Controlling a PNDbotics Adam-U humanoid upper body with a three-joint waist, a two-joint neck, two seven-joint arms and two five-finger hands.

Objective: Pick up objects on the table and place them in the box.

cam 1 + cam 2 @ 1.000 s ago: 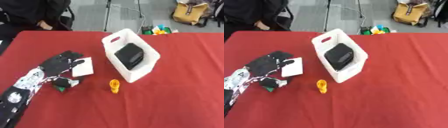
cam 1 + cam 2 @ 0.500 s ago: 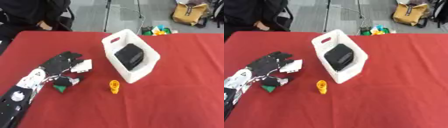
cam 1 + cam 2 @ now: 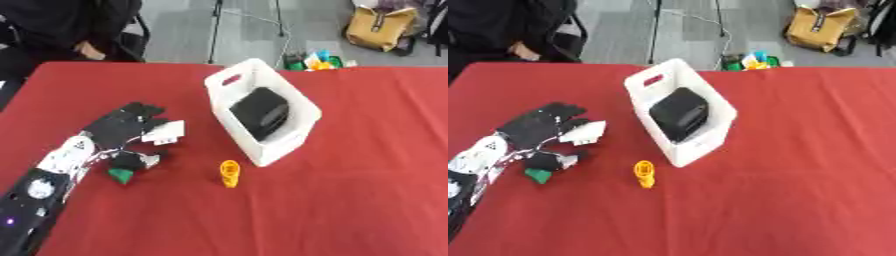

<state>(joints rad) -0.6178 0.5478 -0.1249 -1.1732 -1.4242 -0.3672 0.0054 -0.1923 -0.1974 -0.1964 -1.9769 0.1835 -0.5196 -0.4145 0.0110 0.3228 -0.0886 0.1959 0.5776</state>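
My left hand (image 3: 118,131) reaches in from the lower left and lies over a small white flat piece (image 3: 166,133), its straight fingers resting on the near edge. The thumb (image 3: 133,161) curls below, next to a small green object (image 3: 119,175) on the red cloth. A small orange object (image 3: 229,173) lies in front of the white box (image 3: 226,83), which stands tilted at mid table. Inside the box sits a black block (image 3: 260,111). My right hand shows in neither view.
The red table (image 3: 367,190) stretches out to the right and front. Beyond the far edge are a seated person (image 3: 61,25), tripod legs (image 3: 217,20), colourful toys (image 3: 313,59) and a yellow bag (image 3: 378,27) on the floor.
The white piece has tipped beside my left hand's fingers and shows less of its surface than before. The green and orange objects and the box have stayed put.
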